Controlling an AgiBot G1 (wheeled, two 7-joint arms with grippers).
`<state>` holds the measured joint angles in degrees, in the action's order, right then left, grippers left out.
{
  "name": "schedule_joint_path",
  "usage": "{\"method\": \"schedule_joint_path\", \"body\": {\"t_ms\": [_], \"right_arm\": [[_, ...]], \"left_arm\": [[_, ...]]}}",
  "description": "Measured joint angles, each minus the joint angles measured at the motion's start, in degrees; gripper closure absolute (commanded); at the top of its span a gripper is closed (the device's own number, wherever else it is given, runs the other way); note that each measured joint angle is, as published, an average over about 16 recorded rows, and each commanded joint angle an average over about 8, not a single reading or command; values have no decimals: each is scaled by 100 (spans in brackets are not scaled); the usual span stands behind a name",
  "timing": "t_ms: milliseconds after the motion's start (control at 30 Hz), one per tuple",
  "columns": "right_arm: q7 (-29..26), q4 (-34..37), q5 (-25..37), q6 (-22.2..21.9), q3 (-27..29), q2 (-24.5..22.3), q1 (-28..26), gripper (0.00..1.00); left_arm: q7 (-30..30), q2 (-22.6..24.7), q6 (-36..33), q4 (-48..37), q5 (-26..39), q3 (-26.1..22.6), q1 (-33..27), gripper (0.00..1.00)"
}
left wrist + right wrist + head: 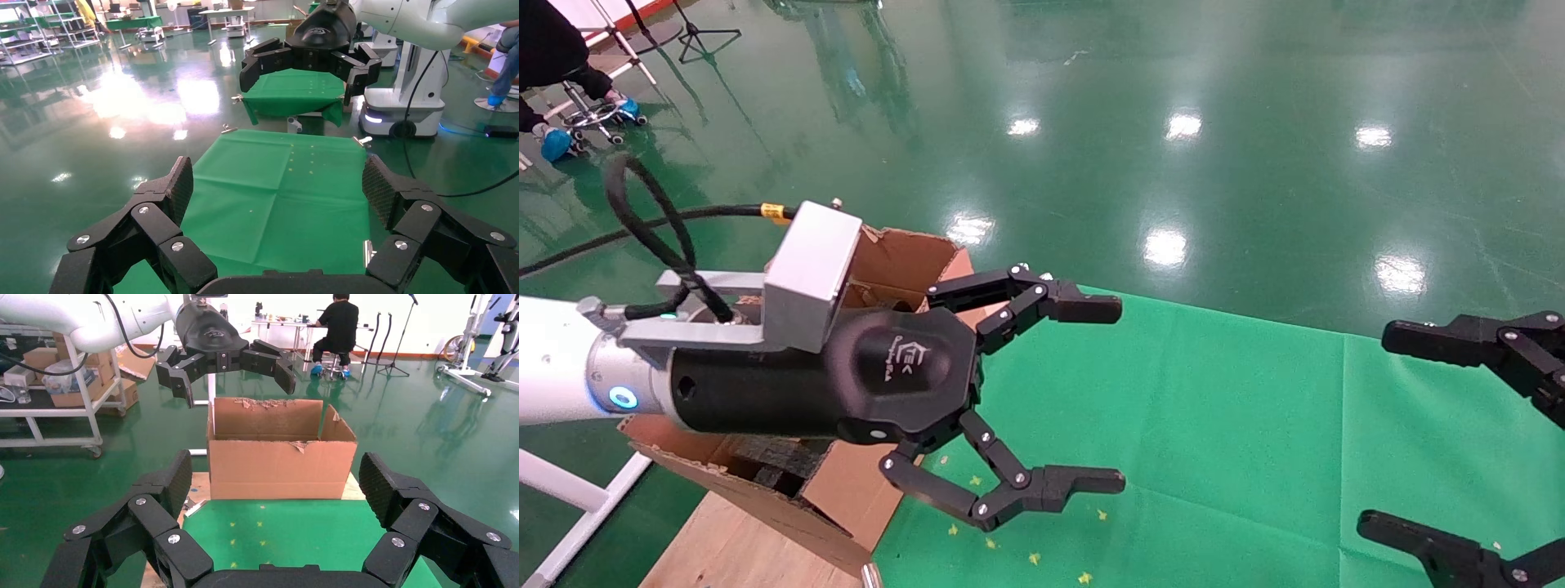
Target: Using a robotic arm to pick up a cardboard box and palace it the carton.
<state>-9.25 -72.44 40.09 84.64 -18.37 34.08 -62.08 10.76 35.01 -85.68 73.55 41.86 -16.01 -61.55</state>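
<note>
**Both grippers spread and empty above the green cloth, carton at the table's left end**

We see our left arm, the robotic arm (568, 371), reaching in from the left in the head view: a white tube with a blue light ring, a silver block bracket (809, 273) on top and a black cable (650, 229) looping back from it. Its left gripper (1095, 396) hangs above the green cloth (1214, 425) with the fingers spread wide apart and nothing between them. The left wrist view confirms it, showing only the cloth between the two textured pads (182, 187).

The carton (278, 456) stands just behind and under that arm, at the left end of the table. It is brown corrugated board, tall-walled and open at the top, with ragged, torn flap edges and a small tear hanging on the front wall. In the head view we can make out dark foam pieces (776, 457) inside it. It rests on a bare wooden surface (723, 547) next to the cloth.

Our right gripper (1373, 429) sits at the right edge of the head view, well apart from the left one, fingers likewise wide apart and holding nothing.

We can find the cardboard box in the head and right wrist views.

A person in black (333, 324) sits at a table far behind the carton.
</note>
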Motion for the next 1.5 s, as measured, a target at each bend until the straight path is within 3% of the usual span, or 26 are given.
{"method": "schedule_joint_path", "body": {"t_ms": [1500], "right_arm": [[0, 0, 0, 0, 0, 0, 0, 0]], "left_arm": [[3, 0, 4, -11, 14, -8, -11, 0]]}}
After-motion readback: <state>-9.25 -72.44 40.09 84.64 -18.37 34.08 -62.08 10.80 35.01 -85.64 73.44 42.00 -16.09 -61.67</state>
